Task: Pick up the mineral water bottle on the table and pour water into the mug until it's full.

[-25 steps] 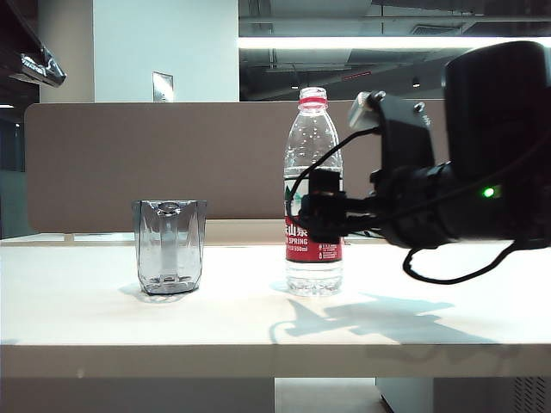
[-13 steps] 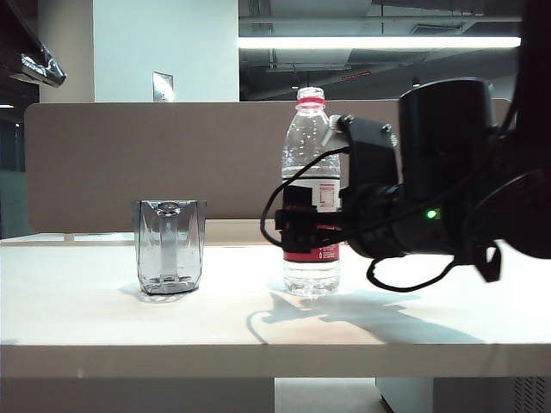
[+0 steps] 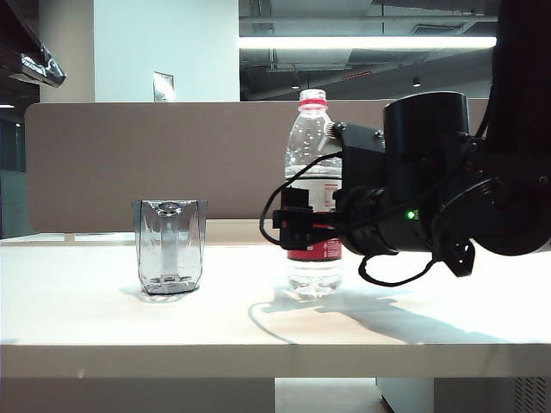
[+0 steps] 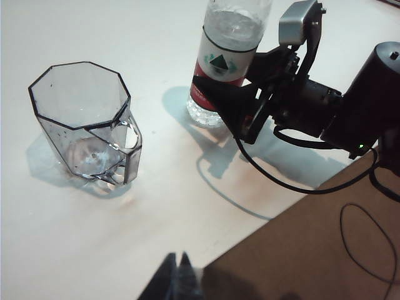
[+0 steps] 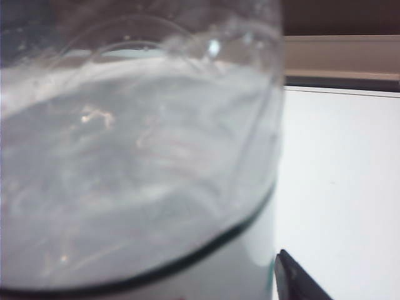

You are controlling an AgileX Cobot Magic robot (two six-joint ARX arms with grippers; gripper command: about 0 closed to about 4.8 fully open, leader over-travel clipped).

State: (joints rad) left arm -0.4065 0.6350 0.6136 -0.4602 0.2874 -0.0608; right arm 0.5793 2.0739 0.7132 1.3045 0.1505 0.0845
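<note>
White tabletop [image 3: 103, 318] under office lighting carries the whole scene, with a brown-grey divider panel [image 3: 103, 155] behind it. Nearest the exterior camera, the right arm has shifted only a little over the last second and still reaches level across the surface, its right tool [image 3: 295, 222] drawn up around the label band of the mineral water bottle [image 3: 314, 172]. The jaws stand spread wide on either side of the bottle and have not clenched; from the right wrist camera the clear wall and the water [image 5: 125, 175] fill almost the whole frame, so the tool is judged to be at grasping depth. The bottle stands upright on the tabletop, red neck ring uppermost, not yet lifted. The mug [image 3: 169, 247] stands well apart to its left, upright and apparently empty. The left tool [image 4: 178, 281] shows only as a dark tip at the picture's edge, and it is shut on nothing; it hangs clear of both objects. Closing on the bottle is judged to be the next step.
</note>
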